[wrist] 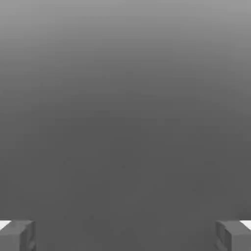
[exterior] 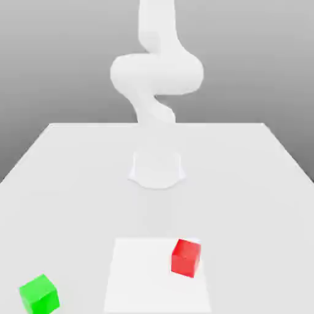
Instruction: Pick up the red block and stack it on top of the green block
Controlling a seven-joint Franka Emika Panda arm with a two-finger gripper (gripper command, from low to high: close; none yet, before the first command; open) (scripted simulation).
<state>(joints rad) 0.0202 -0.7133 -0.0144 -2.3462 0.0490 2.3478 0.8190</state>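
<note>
The red block (exterior: 185, 257) rests on the table near the front, a little toward the exterior view's right, on a paler square patch. Far from it, the green block (exterior: 39, 294) sits at the front corner on the exterior view's left. The white arm (exterior: 156, 73) rises from its base at the table's middle and leaves the exterior view at the upper edge. In the hand view my gripper (wrist: 125, 235) is open: two grey fingertips (wrist: 17, 235) stand wide apart with nothing between them, against a plain grey background.
The white table (exterior: 80, 184) reaches a back edge behind the arm's round base (exterior: 157, 168). A paler square patch (exterior: 141, 276) lies at the front centre under the red block.
</note>
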